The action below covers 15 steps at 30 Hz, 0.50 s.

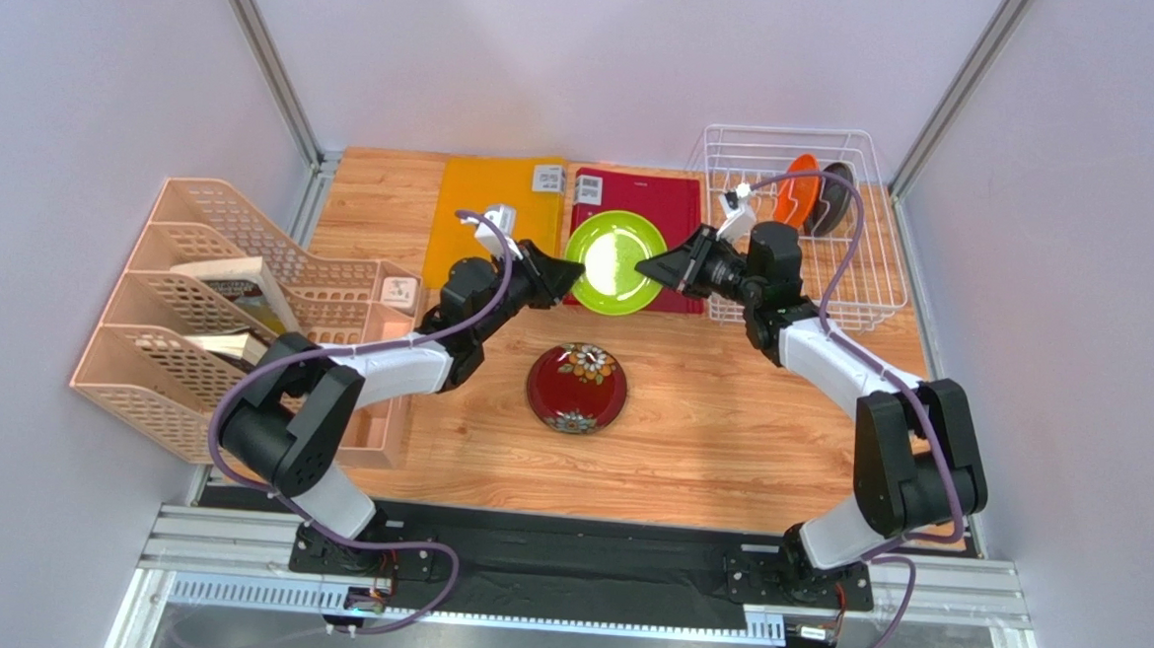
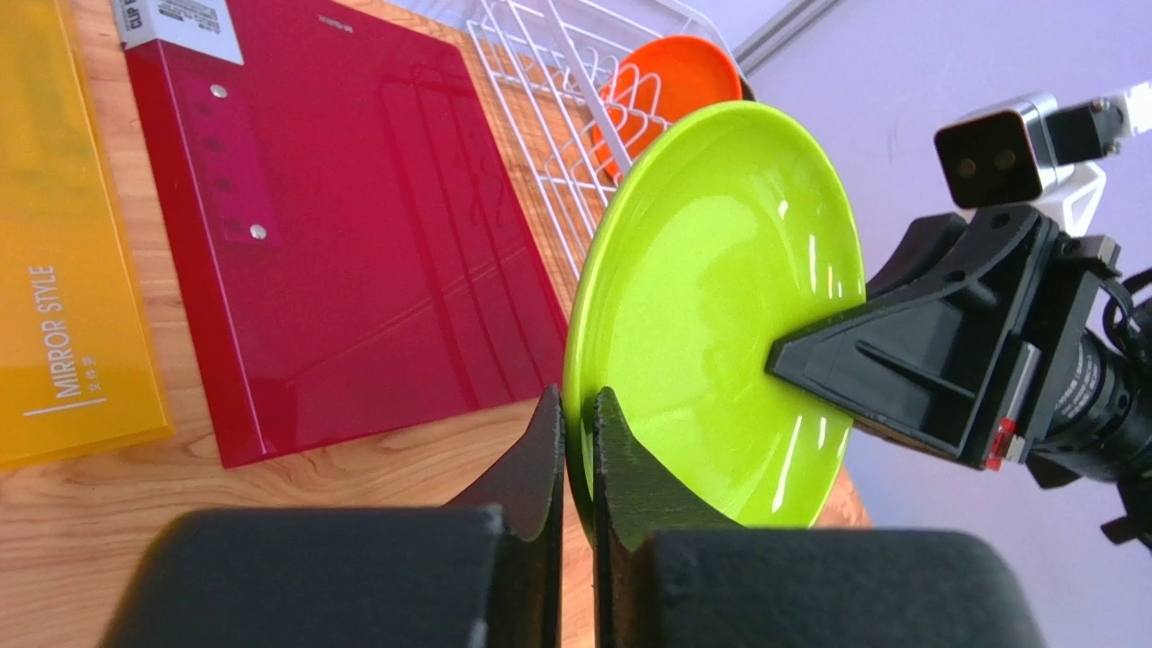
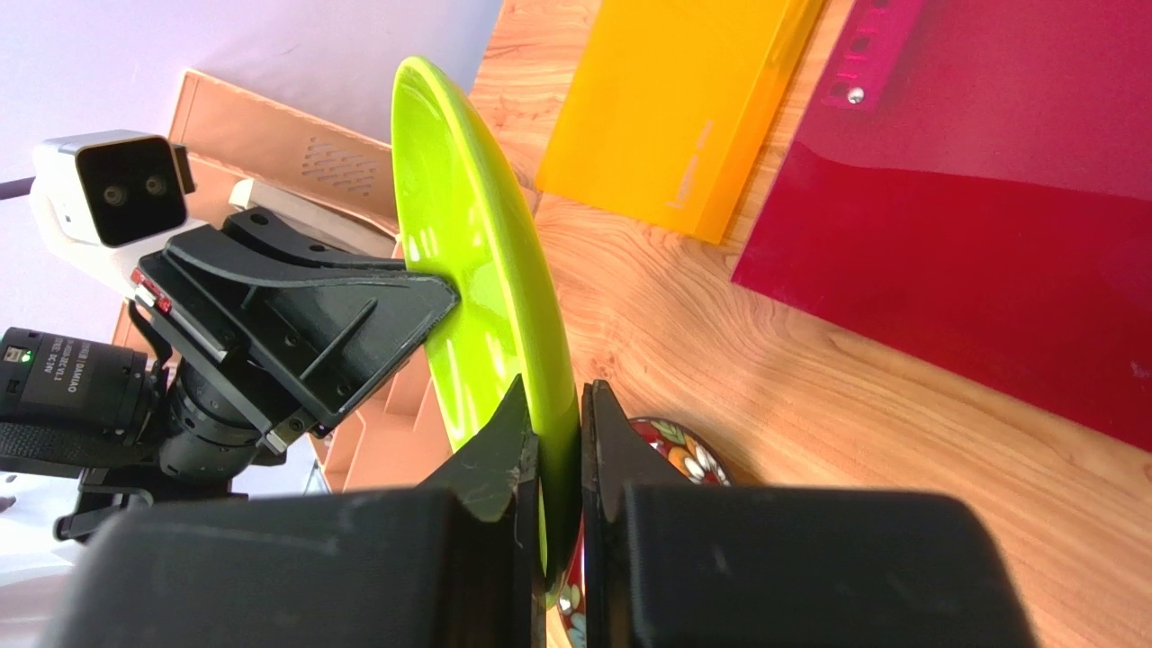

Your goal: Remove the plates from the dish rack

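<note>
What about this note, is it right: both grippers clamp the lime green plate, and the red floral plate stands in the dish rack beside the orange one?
No: the dark red floral plate lies flat on the table, outside the dish rack, as the top external view shows. The left gripper and right gripper do clamp the lime green plate.

lime green plate (image 1: 615, 261) | dark red floral plate (image 1: 577, 388) | orange plate (image 1: 798, 189) | white dish rack (image 1: 875, 284)

Left arm (image 1: 388, 359), right arm (image 1: 834, 360) stretched inward, both jaws clamped
</note>
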{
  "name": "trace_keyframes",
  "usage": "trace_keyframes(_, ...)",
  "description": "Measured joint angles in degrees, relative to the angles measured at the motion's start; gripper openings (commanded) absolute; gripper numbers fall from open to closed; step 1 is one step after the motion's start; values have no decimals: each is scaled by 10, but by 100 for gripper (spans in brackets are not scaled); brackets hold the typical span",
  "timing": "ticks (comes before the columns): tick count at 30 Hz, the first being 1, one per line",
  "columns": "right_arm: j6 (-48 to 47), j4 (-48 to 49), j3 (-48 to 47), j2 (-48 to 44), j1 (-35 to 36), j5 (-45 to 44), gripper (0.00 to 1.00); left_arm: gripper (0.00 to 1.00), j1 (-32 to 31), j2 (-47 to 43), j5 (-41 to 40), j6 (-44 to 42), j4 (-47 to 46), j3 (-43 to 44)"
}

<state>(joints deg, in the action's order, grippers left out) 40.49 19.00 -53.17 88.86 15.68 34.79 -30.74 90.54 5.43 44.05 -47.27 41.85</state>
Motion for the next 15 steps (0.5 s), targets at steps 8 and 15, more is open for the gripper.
trace_keyframes(8,-2,15,0,6,0,4,12,0,0,3,-10,17,-18,-5)
trace_keyframes(15,-13,-26,-18,34,5,10,56,0,-7,4,0,-5,-22,-15)
